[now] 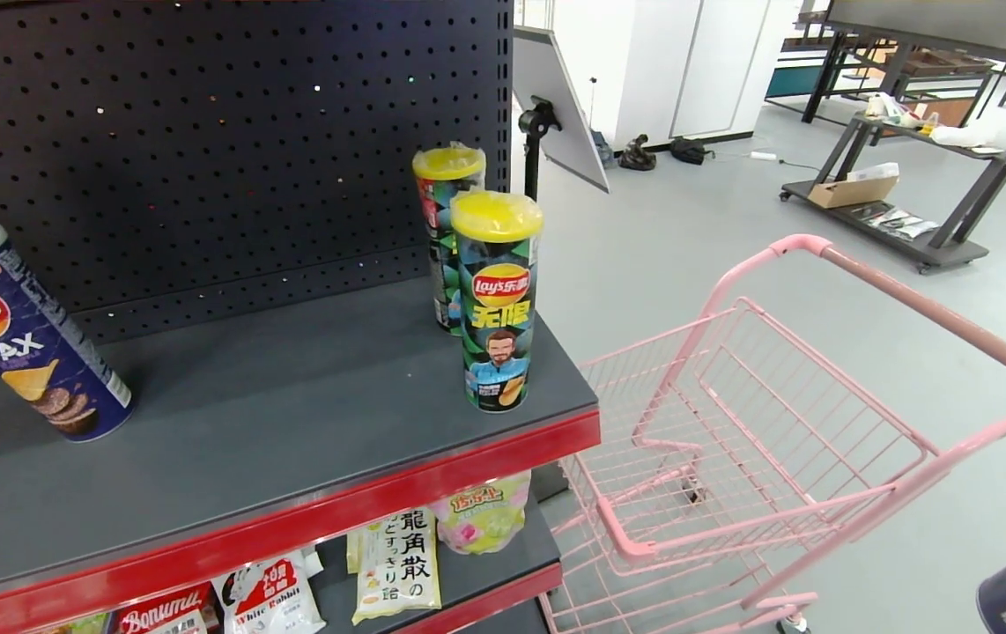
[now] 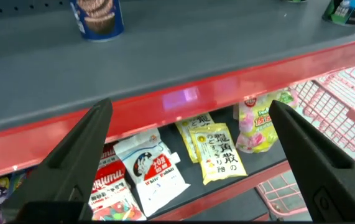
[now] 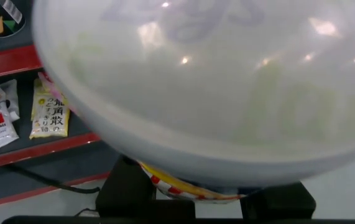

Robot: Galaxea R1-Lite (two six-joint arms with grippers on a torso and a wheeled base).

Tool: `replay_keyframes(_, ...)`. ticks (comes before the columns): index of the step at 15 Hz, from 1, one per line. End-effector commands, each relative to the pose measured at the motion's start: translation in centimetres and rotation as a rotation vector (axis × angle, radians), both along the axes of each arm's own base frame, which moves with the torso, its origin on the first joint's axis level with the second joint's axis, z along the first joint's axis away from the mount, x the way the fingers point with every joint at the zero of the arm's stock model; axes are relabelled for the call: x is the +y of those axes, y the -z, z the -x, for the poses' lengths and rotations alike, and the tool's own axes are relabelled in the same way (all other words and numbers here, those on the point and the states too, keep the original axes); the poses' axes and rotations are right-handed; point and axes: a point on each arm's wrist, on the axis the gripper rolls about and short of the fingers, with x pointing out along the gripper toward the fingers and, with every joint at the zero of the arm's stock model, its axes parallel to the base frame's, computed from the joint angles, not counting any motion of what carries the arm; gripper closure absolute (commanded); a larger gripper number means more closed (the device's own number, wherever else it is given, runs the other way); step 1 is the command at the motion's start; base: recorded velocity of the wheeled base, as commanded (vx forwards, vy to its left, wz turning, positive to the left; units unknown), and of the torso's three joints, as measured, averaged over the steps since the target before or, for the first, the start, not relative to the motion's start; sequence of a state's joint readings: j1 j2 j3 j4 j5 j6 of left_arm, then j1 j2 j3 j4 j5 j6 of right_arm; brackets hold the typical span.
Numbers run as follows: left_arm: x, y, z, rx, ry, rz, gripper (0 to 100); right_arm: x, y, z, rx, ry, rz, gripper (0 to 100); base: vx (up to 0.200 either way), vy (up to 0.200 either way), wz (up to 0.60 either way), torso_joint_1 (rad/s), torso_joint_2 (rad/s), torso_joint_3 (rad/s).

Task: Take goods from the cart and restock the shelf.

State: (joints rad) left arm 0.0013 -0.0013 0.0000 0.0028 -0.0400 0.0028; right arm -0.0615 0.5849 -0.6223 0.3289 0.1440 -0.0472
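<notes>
Broadly, the dark grey shelf [image 1: 292, 414] with its red front edge takes up the robot's left. The pink wire cart [image 1: 785, 423] stands just beside its right end. On the shelf, a blue grey-lidded can [image 1: 27, 339] sits far left. Two green cans with yellow lids stand at the right end, the front green can [image 1: 496, 304] near the edge and the rear green can [image 1: 441, 189] close behind it. Snack packets [image 2: 217, 149] lie on the lower shelf.

The gripped can [image 3: 202, 81] is dark blue with a pale translucent lid, low to the right of the cart. The right gripper [image 3: 199, 199] clasps it, a black finger on either side. The left gripper [image 2: 189, 106] faces the red edge, jaws spread wide and holding nothing.
</notes>
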Motion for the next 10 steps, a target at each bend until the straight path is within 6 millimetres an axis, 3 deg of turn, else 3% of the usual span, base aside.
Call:
replay_keyframes(1, 0.00, 0.00, -0.01, 0.002, 0.001, 0.000, 0, -0.03, -0.07, -0.45, 0.015, 0.000, -0.001, 100, 0.000, 0.000, 0.00, 0.149, -0.38, -0.222)
replay_keyframes(10, 0.00, 0.00, -0.01, 0.002, 0.000, 0.000, 0, -0.07, -0.25, -1.12, 0.036, -0.001, 0.004, 100, 0.000, 0.000, 0.00, 0.155, -0.37, -0.214)
